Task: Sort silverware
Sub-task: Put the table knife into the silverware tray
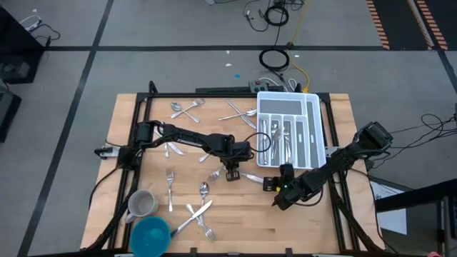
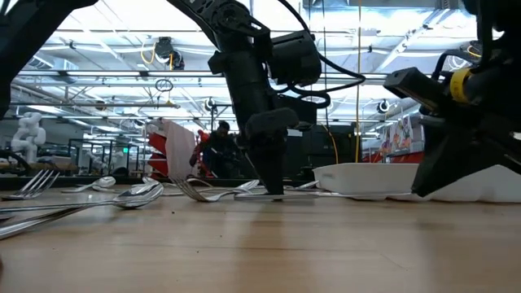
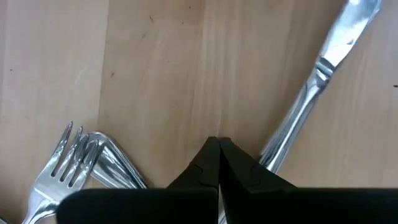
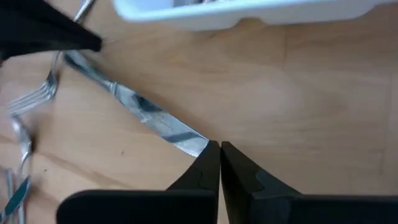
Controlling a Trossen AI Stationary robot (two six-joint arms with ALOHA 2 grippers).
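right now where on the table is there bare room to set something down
Free: the bare wood of the table along the near edge, right of the crossed knife and fork and below the right gripper. Also the far left corner, left of the spoons. Crowded: around the left gripper beside the organiser tray.

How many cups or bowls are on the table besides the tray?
2. A grey mug stands at the lower left of the high view, and a blue bowl sits beside it at the table edge. None seems hidden.
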